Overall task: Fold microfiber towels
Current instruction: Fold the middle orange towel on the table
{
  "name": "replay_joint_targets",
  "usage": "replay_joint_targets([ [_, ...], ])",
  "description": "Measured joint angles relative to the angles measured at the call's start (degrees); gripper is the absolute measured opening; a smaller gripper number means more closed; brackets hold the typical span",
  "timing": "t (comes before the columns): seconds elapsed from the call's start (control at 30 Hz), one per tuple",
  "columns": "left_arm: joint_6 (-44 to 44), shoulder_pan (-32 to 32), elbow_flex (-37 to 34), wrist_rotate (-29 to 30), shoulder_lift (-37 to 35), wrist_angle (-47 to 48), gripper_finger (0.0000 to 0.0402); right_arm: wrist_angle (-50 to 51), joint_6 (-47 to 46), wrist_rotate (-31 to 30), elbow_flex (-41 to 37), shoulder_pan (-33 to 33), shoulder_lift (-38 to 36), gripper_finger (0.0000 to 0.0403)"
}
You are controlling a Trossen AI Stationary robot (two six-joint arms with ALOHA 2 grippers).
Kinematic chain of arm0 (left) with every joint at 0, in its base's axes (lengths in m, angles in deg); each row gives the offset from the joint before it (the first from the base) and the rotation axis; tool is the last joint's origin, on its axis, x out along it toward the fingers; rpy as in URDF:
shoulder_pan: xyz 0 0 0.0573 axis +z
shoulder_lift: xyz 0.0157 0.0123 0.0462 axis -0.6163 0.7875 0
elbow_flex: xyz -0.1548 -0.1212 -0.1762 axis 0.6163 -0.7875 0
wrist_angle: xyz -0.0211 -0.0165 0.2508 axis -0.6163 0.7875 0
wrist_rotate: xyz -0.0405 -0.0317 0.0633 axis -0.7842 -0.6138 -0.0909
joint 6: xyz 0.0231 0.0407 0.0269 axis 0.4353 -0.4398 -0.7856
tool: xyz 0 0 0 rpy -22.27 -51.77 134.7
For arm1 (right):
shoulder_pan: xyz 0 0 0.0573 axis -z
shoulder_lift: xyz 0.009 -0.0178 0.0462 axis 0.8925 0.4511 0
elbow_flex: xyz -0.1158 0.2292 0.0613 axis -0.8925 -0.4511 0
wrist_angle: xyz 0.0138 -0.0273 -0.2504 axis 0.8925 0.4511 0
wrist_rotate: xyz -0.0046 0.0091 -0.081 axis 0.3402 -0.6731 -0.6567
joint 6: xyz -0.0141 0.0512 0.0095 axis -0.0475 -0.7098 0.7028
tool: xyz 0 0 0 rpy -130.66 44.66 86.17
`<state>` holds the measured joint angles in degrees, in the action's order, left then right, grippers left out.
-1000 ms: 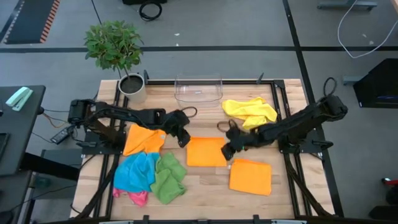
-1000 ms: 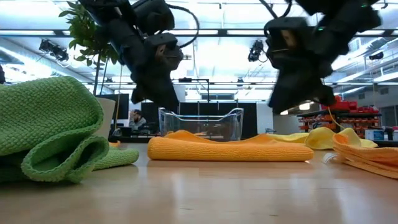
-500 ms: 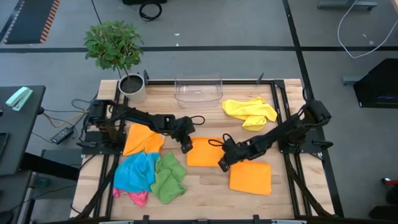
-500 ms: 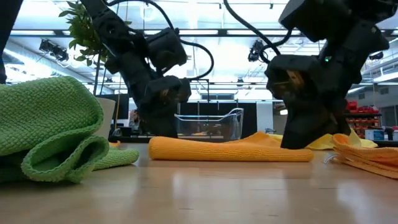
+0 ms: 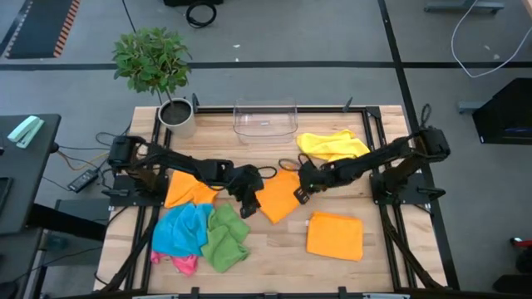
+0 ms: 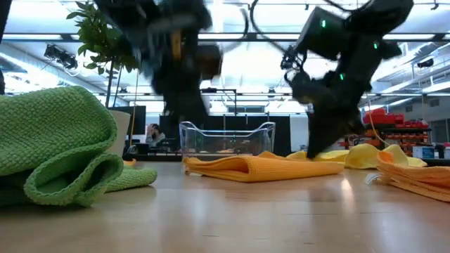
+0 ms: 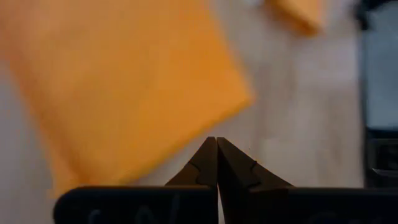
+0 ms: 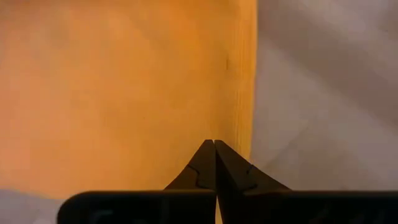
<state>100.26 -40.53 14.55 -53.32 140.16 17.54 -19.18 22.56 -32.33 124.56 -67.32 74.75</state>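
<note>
Both arms reach to mid-desk over one orange towel [image 5: 278, 199]. It lies skewed like a diamond, centre of the wooden desk [image 5: 274, 249], just near of the clear bin [image 5: 265, 120].

Left gripper [image 5: 247, 205] sits at that towel's left near edge, jaws clenched; the wrist view shows the tips pressed together just beside the cloth, so it holds nothing. Blurred in the low view.

Right gripper [image 5: 300, 193] sits at the towel's right edge, jaws clenched too; the wrist view shows the closed tips right at the cloth border [image 8: 124, 93], pushing the towel. In the low view the towel [image 6: 260, 167] is bunched, its right side flat on the table.

Other towels:
- a folded orange one [image 5: 335, 236], right near, flat
- a yellow one [image 5: 332, 146], crumpled, far right beside the bin
- another orange one [image 5: 187, 189], left side, under the left arm
- blue [image 5: 181, 231], green [image 5: 224, 237] and pink [image 5: 184, 264] ones piled at left near

Potted plant [image 5: 154, 66] stands at the far left corner.
</note>
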Motion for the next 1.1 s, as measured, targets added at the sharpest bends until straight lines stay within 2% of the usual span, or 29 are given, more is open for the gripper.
replay_joint_targets([
  [0.13, -4.0, 0.8, 2.6, 9.3, -1.8, 0.7, 0.0009, -0.1, -1.7, -1.9, 0.3, -2.3, -4.4, 0.0001],
  [0.17, -5.1, 1.4, 2.7, 9.8, -1.7, 0.5, 0.0006, -0.1, -3.0, -3.1, 0.3, -3.5, -4.9, 0.0001],
  [0.27, -5.8, 2.7, 2.6, 9.7, 1.0, 1.1, 0.0006, -1.1, -7.9, -4.9, 0.3, -7.5, -5.2, 0.0001],
  [0.4, -6.4, 3.3, 1.7, 6.9, 5.0, 1.6, 0.0009, -3.0, -12.8, -7.4, 0.3, -11.6, -1.0, 0.0001],
  [0.6, -5.0, 3.2, 1.8, 6.7, 9.6, -0.1, 0.0009, -3.2, -16.2, -8.1, 0.3, -11.1, 5.4, 0.0001],
  [0.73, -0.6, 1.6, 2.1, 6.7, 11.0, -1.9, 0.0006, -1.6, -13.4, -8.0, 0.4, -9.9, 5.9, 0.0001],
  [0.93, 5.8, -4.0, 2.9, 5.7, 11.4, -4.5, 0.0012, -0.4, -1.1, -7.0, 0.4, -5.2, 5.1, 0.0001],
  [1.1, 3.5, -6.6, 7.0, 4.4, 10.1, -5.2, 0.0005, -0.3, 5.8, -4.2, 2.5, -3.1, 3.9, 0.0001],
])
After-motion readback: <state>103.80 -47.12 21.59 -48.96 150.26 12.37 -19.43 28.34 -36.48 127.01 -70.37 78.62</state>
